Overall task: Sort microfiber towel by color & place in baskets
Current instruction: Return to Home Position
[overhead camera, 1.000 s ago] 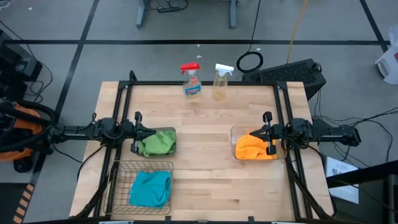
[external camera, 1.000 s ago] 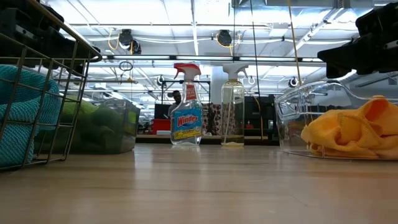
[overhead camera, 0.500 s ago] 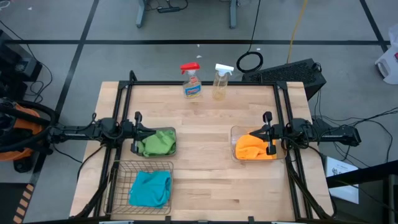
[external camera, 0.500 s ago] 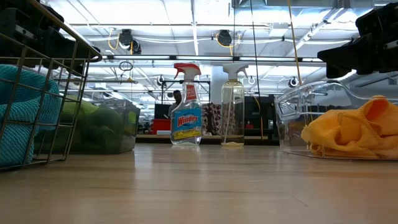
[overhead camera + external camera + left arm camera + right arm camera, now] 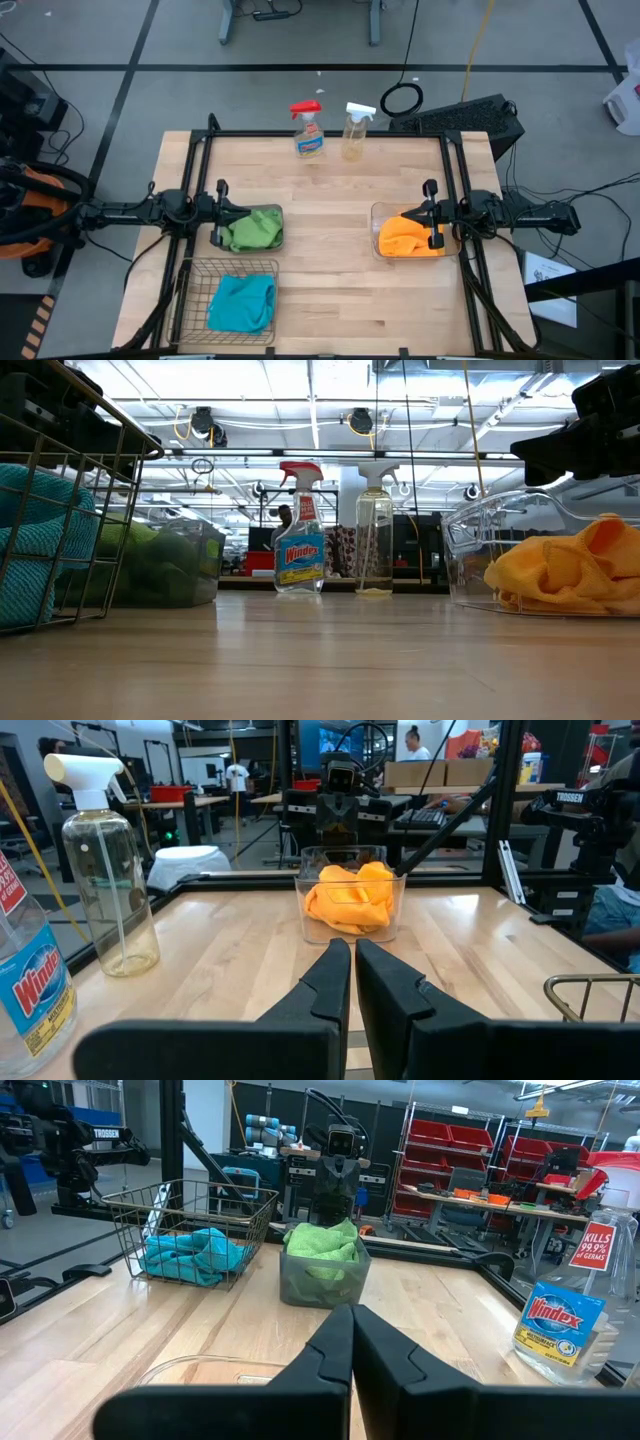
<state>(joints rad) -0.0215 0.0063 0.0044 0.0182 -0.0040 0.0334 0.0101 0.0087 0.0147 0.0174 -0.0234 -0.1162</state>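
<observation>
Here, wire basket [image 5: 193, 283] holding teal towels [image 5: 242, 303]

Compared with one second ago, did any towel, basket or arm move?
Nothing visibly changed. The left gripper and right gripper are shut as before; green towels lie in the grey tub, orange towels in the clear tub, blue towels in the wire basket.
</observation>
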